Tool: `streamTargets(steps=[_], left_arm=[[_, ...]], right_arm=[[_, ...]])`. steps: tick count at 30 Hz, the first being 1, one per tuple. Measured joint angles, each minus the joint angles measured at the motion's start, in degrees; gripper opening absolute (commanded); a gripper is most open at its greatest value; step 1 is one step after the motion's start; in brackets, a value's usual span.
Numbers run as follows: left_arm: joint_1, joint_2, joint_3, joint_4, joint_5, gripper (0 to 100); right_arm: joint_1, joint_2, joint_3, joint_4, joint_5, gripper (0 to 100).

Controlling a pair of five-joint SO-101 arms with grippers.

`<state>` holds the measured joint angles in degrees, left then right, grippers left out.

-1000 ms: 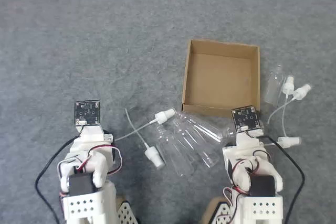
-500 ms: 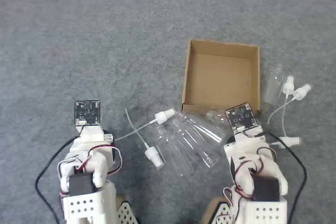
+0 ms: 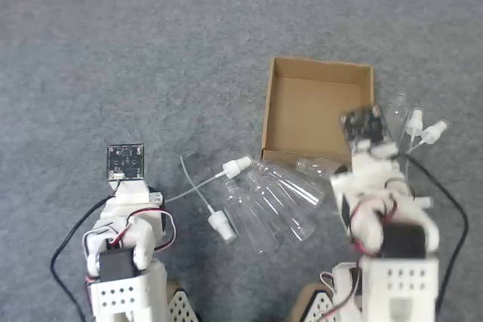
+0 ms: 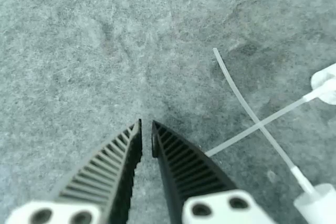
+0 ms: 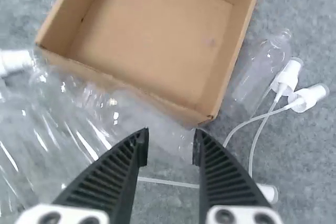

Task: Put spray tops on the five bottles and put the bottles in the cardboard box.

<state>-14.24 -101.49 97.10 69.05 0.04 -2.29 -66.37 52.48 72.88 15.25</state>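
while the cardboard box sits open on the grey counter, every bottle lies outside it. a cluster of clear bottles lies on its sides just in front of the box's near wall, fanned out and touching one another, with no tops on the necks that can be made out. a lone bottle rests just beside the box's right wall, and a pair of spray tops lies close against it, their thin tubes curving back toward the arms. a single spray top lies on the counter just beside the right arm, partly hidden by it. left of the cluster lie two more spray tops with their tubes crossing; one head is beside the cluster's far end, the other near the bottles' bases.

the right arm stands over the box's near right corner. the right end effector is released, its jaws set apart with nothing gripped, and it hangs above the place where the cluster meets the box's near wall.

the left arm stands well apart from the box, on the left side of the counter. the left end effector is clenched, its jaws all but touching and holding nothing, low over bare counter near the crossed tubes.
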Motion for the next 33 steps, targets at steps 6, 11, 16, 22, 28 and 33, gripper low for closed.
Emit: streamTargets(steps=[6,11,16,22,28,33], left_arm=[[0.0,0.0,0.0,0.0,0.0,2],[0.0,0.0,0.0,0.0,0.0,2],[0.0,0.0,0.0,0.0,0.0,2],[0.0,0.0,0.0,0.4,0.0,2],[0.0,0.0,0.0,0.4,0.0,2],[0.0,0.0,0.0,0.4,0.0,2]], right_arm=[[7.4,15.8,-12.6,0.4,-4.5,11.3],[12.0,27.3,-20.3,0.4,-5.5,16.5],[14.8,39.1,-29.2,0.4,-7.9,24.6],[15.3,54.7,-40.6,0.4,-8.8,23.2],[15.4,70.1,-50.7,0.4,-11.5,23.2],[15.4,80.7,-59.0,0.4,-12.8,23.2]])
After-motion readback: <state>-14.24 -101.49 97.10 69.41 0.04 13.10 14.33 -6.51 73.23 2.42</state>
